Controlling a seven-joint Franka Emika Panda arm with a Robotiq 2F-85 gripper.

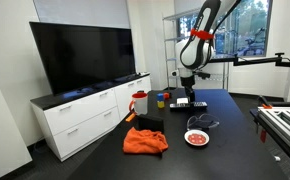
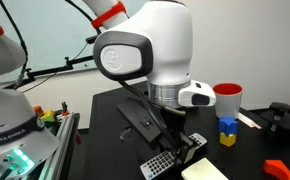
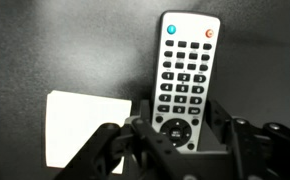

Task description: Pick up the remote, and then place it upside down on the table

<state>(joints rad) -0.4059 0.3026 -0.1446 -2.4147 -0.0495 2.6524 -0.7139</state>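
Because the remote (image 3: 185, 70) lies button-side up on the surface (image 3: 45, 40), just beside a white card (image 3: 80, 125), the fingers (image 3: 142, 130) straddle its middle across the narrow width, ready for a lift and flip. Whether they pinch it or stand just off its edges cannot be told. The arm (image 1: 203, 25) reaches steeply down, wrist pointing at the surface.

Panda arm (image 1: 207, 18) comes down from above, red band on the upper link. The bulky white wrist (image 2: 165, 50) stands vertical. Robotiq gripper (image 2: 177, 148) points straight down and sits low. In the wrist view the dark fingers (image 3: 141, 132) flank the middle of the remote (image 3: 185, 70), jaws partly apart and close to its edges; contact unclear.
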